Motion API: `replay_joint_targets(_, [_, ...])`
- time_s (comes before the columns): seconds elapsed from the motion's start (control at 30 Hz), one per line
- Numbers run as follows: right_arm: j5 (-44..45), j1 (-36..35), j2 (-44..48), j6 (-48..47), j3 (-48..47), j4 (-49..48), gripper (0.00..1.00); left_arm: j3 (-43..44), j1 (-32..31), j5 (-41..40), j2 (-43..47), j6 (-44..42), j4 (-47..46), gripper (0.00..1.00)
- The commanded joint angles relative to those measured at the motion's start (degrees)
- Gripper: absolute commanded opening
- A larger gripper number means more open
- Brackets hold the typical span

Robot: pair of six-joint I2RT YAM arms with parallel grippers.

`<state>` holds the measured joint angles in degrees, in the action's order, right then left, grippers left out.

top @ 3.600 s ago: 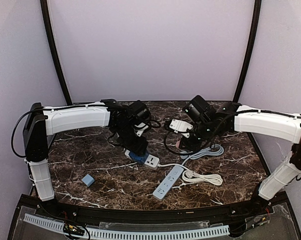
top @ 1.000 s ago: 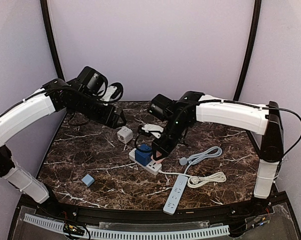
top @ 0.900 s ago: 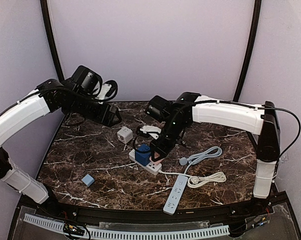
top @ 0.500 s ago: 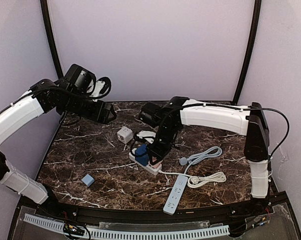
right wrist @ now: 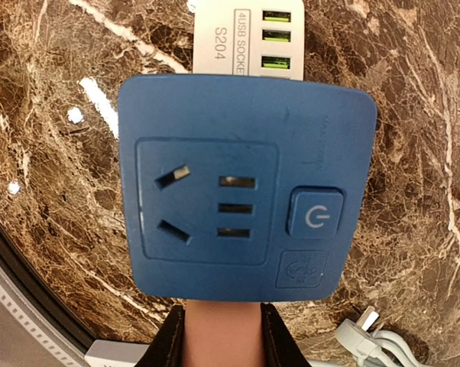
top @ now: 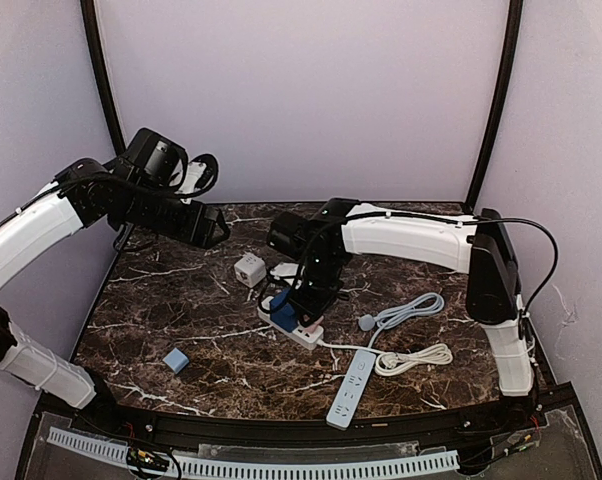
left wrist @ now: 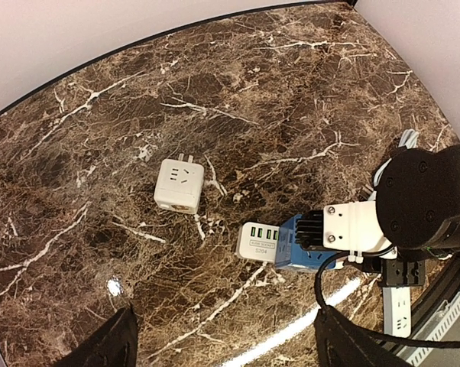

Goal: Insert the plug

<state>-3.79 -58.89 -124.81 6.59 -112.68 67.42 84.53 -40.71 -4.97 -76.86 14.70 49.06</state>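
A blue plug adapter point(top: 285, 308) sits plugged on the middle of a white USB power strip point(top: 301, 331). My right gripper point(top: 303, 303) is right over it. In the right wrist view the adapter point(right wrist: 245, 187) fills the frame, above the strip point(right wrist: 245, 30). The right gripper point(right wrist: 224, 307) has its black fingers point(right wrist: 169, 344) close together at the adapter's near edge, with a pink-tan surface between them. My left gripper point(top: 213, 228) is raised at the back left. It is open and empty point(left wrist: 226, 348) and looks down on the adapter point(left wrist: 291, 246).
A white cube adapter point(top: 249, 268) lies behind the strip and shows in the left wrist view point(left wrist: 179, 183). A second white power strip point(top: 348, 388), a coiled white cable point(top: 413, 355), a grey cable with a plug point(top: 365, 322) and a small blue-grey block point(top: 175, 359) lie nearer the front.
The left gripper has left the blue adapter and drawn up and back to the left. The right arm has swung left and come down onto the adapter.
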Motion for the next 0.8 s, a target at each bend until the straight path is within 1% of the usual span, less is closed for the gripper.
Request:
replay_joint_targets(0.0, [2.0,-0.9,-0.1,0.9,0.7,0.8,0.00,-1.5,0.2,0.5,2.2,0.7,1.7,0.80])
replay_joint_targets(0.37, [1.2,-2.9,-1.4,2.3,1.9,-1.9,0.00,-2.5,0.2,1.3,2.5,0.8,1.3,0.79])
replay_joint_targets(0.57, [4.6,-3.1,-1.9,3.2,2.5,-2.7,0.00,-2.7,0.2,1.5,2.8,0.8,1.4,0.79])
replay_joint_targets(0.7, [7.9,-3.0,-2.2,3.8,1.4,-1.9,0.00,-2.9,0.2,1.8,3.1,0.9,1.5,0.78])
replay_joint_targets(0.77, [8.2,-3.1,-2.1,4.0,0.5,-1.2,0.00,-3.1,0.2,1.9,3.2,1.1,1.4,0.78])
